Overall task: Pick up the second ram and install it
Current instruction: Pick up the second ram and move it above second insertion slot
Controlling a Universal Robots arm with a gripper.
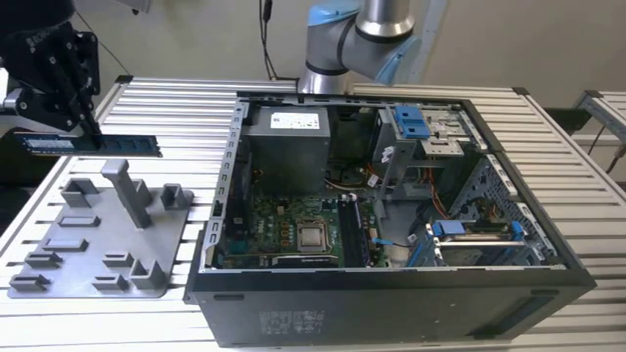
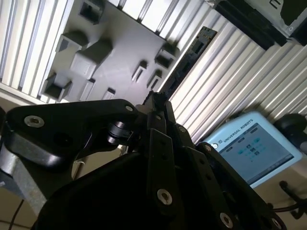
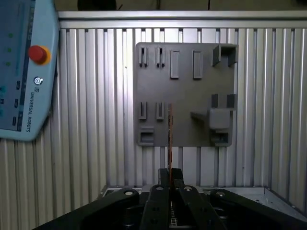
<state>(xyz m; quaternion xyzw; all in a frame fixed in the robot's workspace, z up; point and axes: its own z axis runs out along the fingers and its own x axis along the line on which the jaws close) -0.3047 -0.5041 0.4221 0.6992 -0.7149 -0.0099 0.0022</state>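
From my end the black claw (image 1: 86, 126) is clamped on the second ram (image 1: 117, 145). It's a long, flat, dark board, hanging level over the matte grey plastic fixture tray (image 1: 88, 249) with its blocky posts. That's on the exterior view's left of the open metal PC case (image 1: 391, 286), all on a ribbed aluminium table (image 1: 176, 103).

A white label (image 1: 296, 118) on top of the power-supply box (image 1: 289, 158) carries fine dark print, too small to read. The second ram (image 1: 93, 144) bears a small pale sticker (image 1: 44, 144) whose print is illegible. A block of pale print (image 1: 293, 321) stands on the dark outer wall of the computer case (image 1: 411, 304). The teach pendant (image 3: 24, 72) has a line of lettering along its edge, and in the second wrist view its lit screen (image 2: 249, 148) shows small blue symbols
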